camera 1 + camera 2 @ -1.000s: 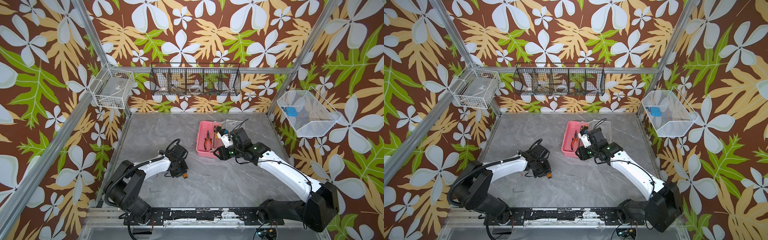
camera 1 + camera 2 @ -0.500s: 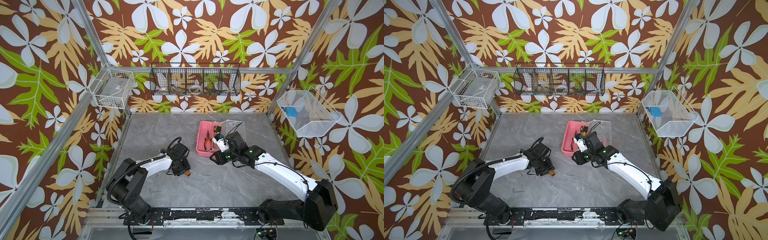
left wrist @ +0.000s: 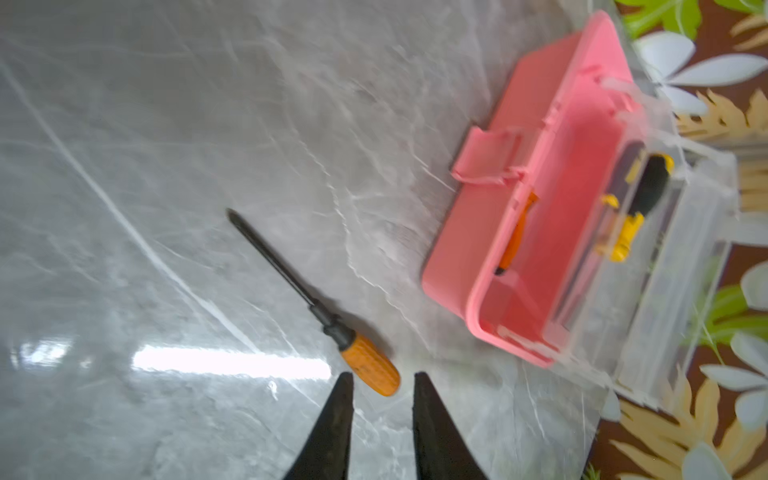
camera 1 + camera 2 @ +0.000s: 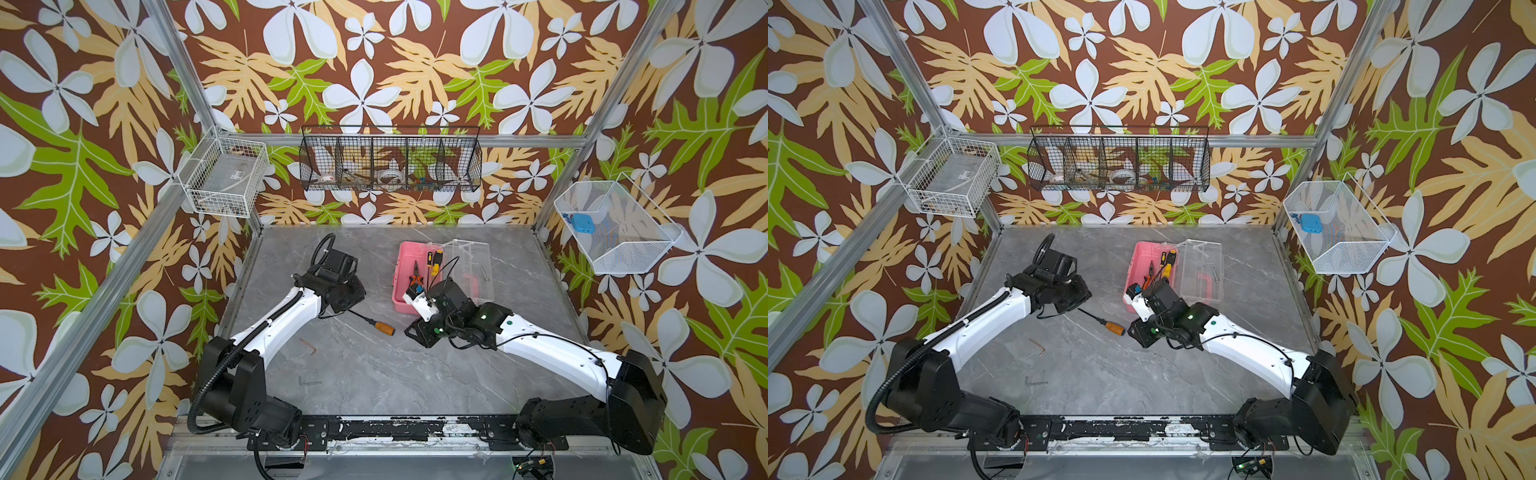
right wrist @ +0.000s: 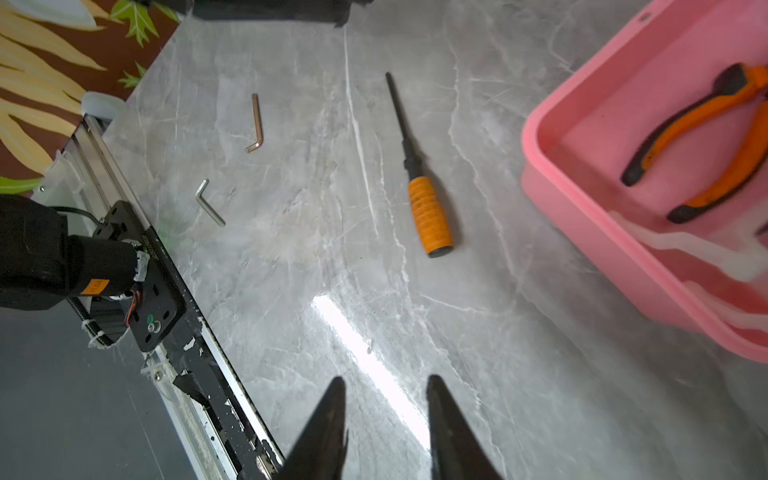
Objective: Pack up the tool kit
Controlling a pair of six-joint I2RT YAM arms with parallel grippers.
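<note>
The pink case (image 4: 405, 253) stands open at mid table, its clear lid (image 4: 469, 266) folded back to the right. Orange-black pliers (image 4: 415, 275) and yellow-black screwdrivers (image 4: 435, 261) lie inside it. An orange-handled screwdriver (image 4: 384, 328) lies loose on the table between my two arms. My left gripper (image 3: 382, 375) is open and empty; the handle end (image 3: 368, 365) shows just past its fingertips. My right gripper (image 5: 386, 379) hovers open and empty at the case's near corner (image 5: 540, 137), facing that screwdriver (image 5: 430, 216).
Two hex keys (image 4: 307, 345) (image 4: 309, 381) lie on the table toward the front left. A black wire basket (image 4: 390, 160) hangs on the back wall. White wire baskets (image 4: 226, 176) (image 4: 615, 226) hang at either side. The arms' base rail (image 4: 395, 428) runs along the front edge.
My left gripper has drawn back toward the far left, leaving the orange-handled screwdriver free on the table. My right gripper has moved off the case toward the front, its jaws narrower.
</note>
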